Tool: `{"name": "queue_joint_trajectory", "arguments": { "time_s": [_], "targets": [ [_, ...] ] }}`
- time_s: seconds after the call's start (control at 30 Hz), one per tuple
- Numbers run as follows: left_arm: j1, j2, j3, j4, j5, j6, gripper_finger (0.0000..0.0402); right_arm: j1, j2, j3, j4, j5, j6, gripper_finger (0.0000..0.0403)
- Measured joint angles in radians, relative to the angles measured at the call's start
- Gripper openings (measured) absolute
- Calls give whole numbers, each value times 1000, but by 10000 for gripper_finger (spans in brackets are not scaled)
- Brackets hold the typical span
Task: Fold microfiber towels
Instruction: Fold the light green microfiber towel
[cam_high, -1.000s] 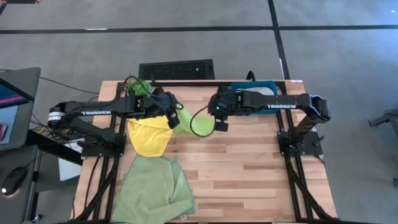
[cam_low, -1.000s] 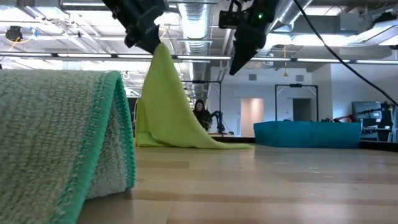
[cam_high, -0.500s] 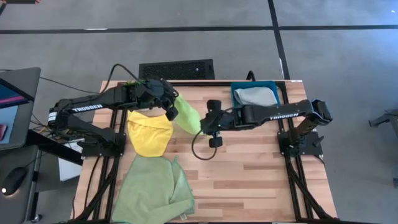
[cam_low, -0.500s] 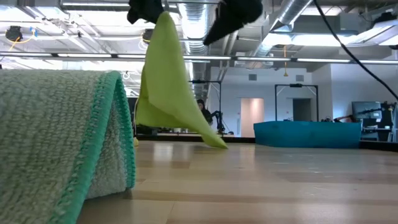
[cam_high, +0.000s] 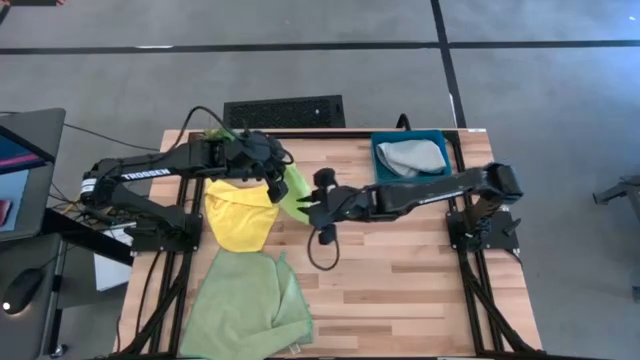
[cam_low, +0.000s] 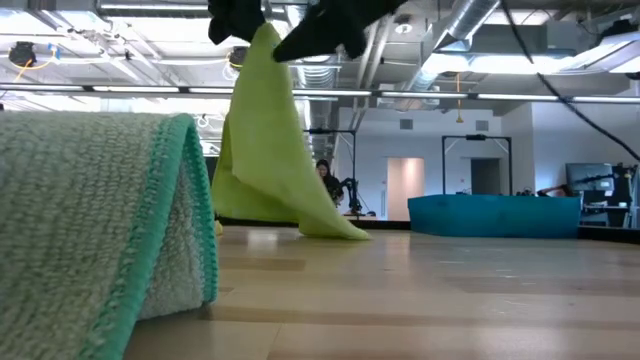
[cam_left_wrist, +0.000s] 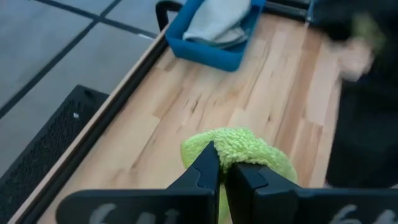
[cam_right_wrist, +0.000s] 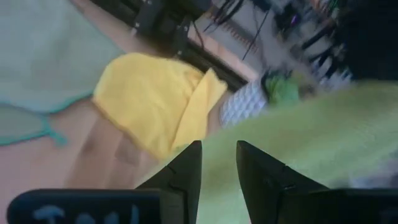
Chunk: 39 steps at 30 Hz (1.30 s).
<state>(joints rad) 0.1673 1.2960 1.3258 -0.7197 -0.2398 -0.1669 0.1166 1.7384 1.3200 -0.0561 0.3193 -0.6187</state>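
My left gripper (cam_high: 277, 182) is shut on the bright lime green towel (cam_high: 294, 190) and holds it up over the table's far middle. The towel hangs as a tall drape in the low view (cam_low: 265, 140). My right gripper (cam_high: 312, 204) is open right beside the towel, its fingers pointing toward the table's left, and the lime cloth fills the space ahead of them (cam_right_wrist: 292, 137). The yellow towel (cam_high: 240, 215) lies flat at the left. The larger pale green towel (cam_high: 245, 300) lies at the near left. The grey towel (cam_high: 410, 155) lies in the teal tray (cam_high: 380, 160). My left gripper pinches a bunched part of the lime towel (cam_left_wrist: 239, 144) between its two fingers, from above. The towel hangs below the fingers, and its lower end (cam_low: 335, 228) rests on the table. Whether my right gripper touches the towel, I cannot tell.
A fold of the pale green towel (cam_low: 110, 220) stands close in front of the low camera. Bare wood lies across the table's middle and right (cam_high: 420, 270). A dark cable loop (cam_high: 322, 252) hangs under the right arm.
My left gripper has risen and gone a little toward the table's right with the lime towel. The towel has been drawn up off the table, and only its lower end still lies there. My right gripper has gone toward the table's left, up to the hanging towel.
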Motion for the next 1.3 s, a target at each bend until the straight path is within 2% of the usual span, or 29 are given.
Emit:
{"name": "queue_joint_trajectory", "arguments": {
  "time_s": [0.23, 0.37, 0.53, 0.6, 0.77, 0.9, 0.97, 1.3],
  "targets": [
    [0, 9, 1, -2, 0, -1, 0, -5, 137, -3, 233, 0, -219, 123],
    [0, 12, 1, -5, 0, -2, 0, -15, 212, -3, 337, 29, -275, 123],
    [0, 12, 1, -19, -1, -6, 0, -12, 255, -5, 321, 270, -297, 123],
    [0, 12, 1, -39, -3, -6, 0, -12, 255, -6, 293, 332, -298, 123],
    [0, 12, 1, -125, -37, -41, 0, -12, 226, -5, 220, 355, -227, 122],
    [0, 12, 1, -193, -53, -82, 0, -14, 205, -4, 203, 468, -204, 122],
    [0, 12, 1, -217, -52, -100, 0, -23, 204, -4, 204, 492, -200, 122],
    [-41, 14, 1, -292, 50, -170, 0, -93, 204, -4, 199, 494, -141, 122]
  ]
}}
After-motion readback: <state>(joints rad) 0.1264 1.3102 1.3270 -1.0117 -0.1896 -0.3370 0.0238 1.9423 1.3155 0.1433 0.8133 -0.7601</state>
